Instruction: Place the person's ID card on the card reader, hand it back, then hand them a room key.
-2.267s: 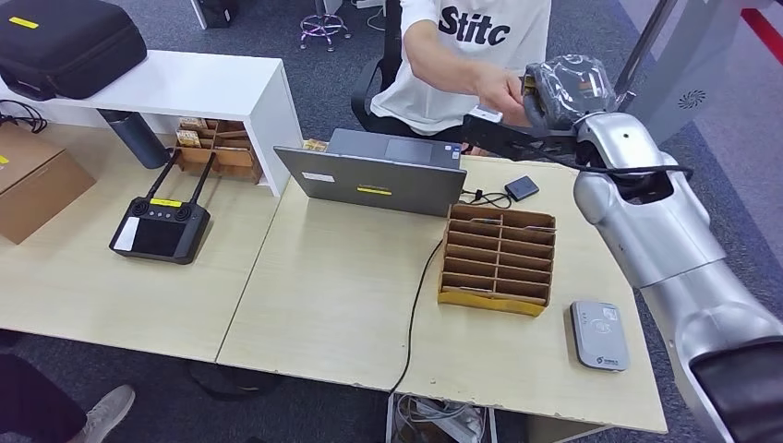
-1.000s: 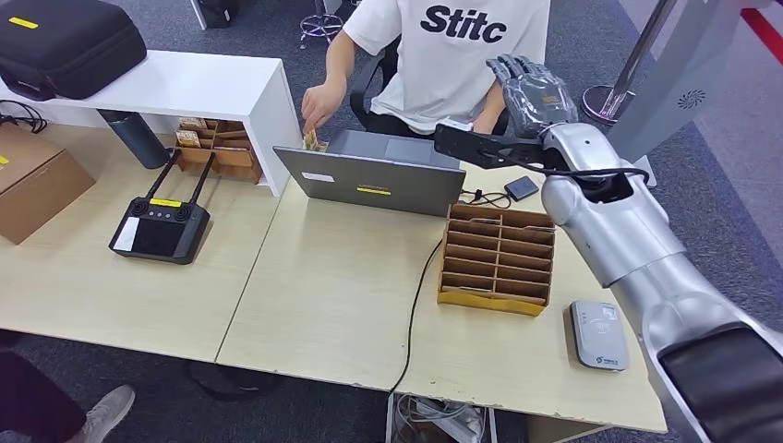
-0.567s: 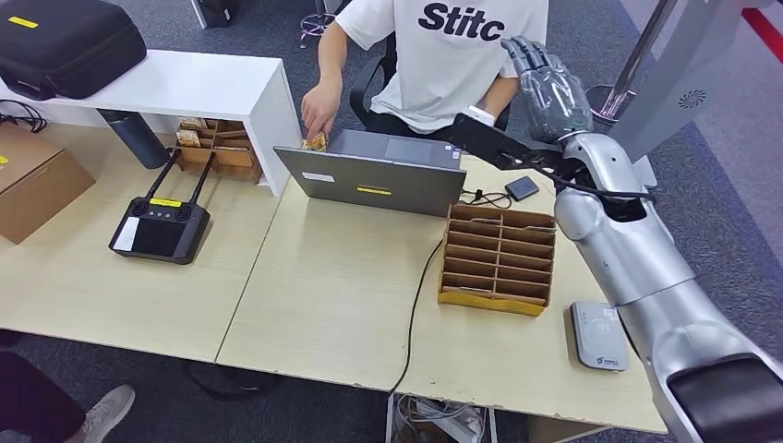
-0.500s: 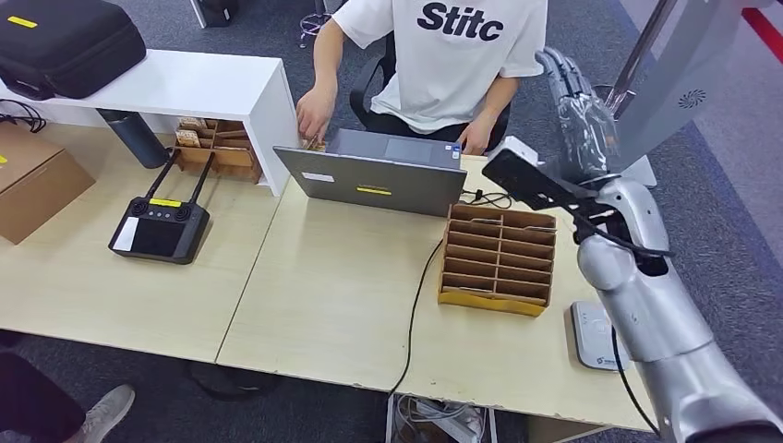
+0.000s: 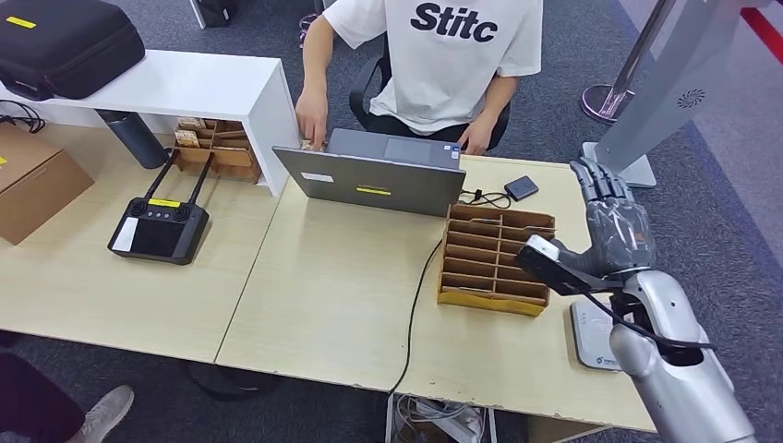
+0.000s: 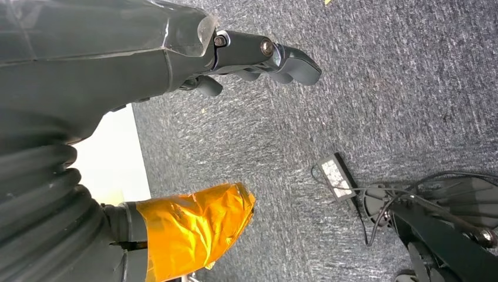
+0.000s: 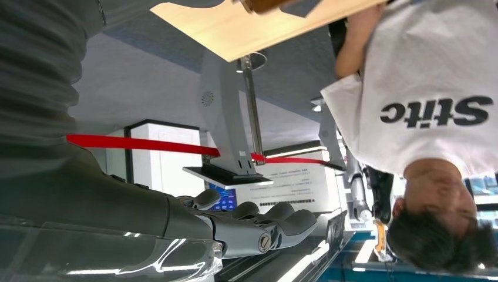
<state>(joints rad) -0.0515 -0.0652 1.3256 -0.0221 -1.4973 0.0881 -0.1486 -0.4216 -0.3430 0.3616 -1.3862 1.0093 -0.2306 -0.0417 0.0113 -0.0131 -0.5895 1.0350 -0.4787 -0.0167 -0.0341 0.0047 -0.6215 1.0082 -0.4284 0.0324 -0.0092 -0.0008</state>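
Desk (image 5: pixel 342 295) of pale wood (grey carpet (image 5: pixel 739 185) around) bears laptop (image 5: pixel 374 180).

The table (image 5: pixel 332 305) carries a laptop (image 5: pixel 374 175), organizer (image 5: pixel 499 258) and card reader (image 5: pixel 596 337).

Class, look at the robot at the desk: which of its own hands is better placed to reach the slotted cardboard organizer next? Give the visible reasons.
Probably the right. The right hand is raised, open and empty beside the cardboard organizer and above the card reader. The left hand hangs over the carpet.
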